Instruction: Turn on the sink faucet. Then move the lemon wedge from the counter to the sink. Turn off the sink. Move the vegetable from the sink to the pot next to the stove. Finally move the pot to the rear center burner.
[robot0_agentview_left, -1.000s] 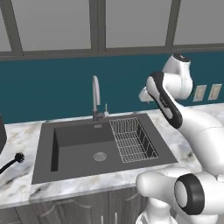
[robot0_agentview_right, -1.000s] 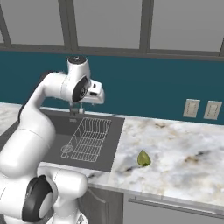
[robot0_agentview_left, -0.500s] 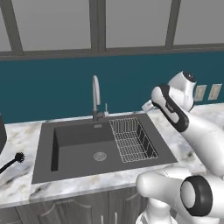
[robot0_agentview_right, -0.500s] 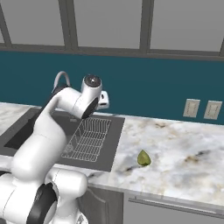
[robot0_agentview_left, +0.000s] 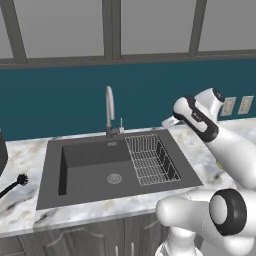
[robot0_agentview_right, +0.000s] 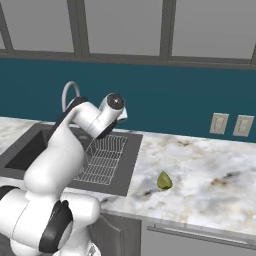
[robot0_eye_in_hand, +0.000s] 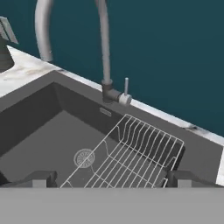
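Two-finger gripper (robot0_eye_in_hand: 112, 178) spread wide, holding nothing, hovering above the wire rack (robot0_eye_in_hand: 131, 153) in the large dark grey rectangular sink (robot0_agentview_left: 90, 170). Tall slim grey gooseneck faucet (robot0_eye_in_hand: 105, 52) stands at the rim beyond. Tiny yellow-green lemon wedge (robot0_agentview_right: 164, 181) sits on the white-grey marble counter (robot0_agentview_right: 210, 170), right of the sink, well apart from the gripper.

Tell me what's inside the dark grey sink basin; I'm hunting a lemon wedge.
A wire rack and round metal drain sit inside the dark grey sink basin; the arm covers one corner.
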